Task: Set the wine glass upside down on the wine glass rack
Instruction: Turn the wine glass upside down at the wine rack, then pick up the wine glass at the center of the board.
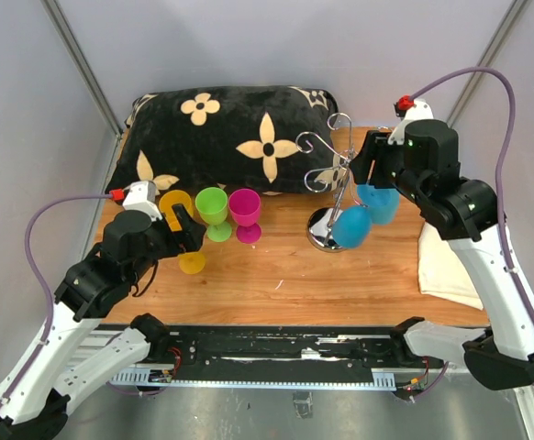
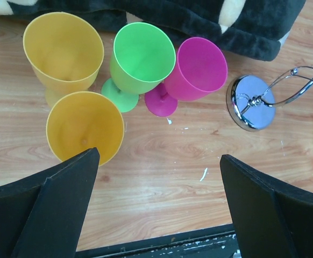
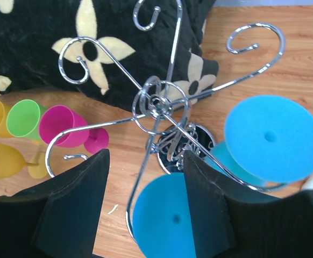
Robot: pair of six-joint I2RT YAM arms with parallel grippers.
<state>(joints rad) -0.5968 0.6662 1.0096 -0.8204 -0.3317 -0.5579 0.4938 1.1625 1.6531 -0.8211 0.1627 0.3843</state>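
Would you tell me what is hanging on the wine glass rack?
One blue glass and a second blue glass hang upside down from the rack; its other arms are bare. They cover part of its base.

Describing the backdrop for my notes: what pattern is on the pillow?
Black pillow with cream flower shapes; the top external view shows it best.

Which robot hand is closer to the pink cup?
Left. The left gripper hovers by the yellow cups, just left of the pink cup. The right gripper is across the table, above the wine glass rack.
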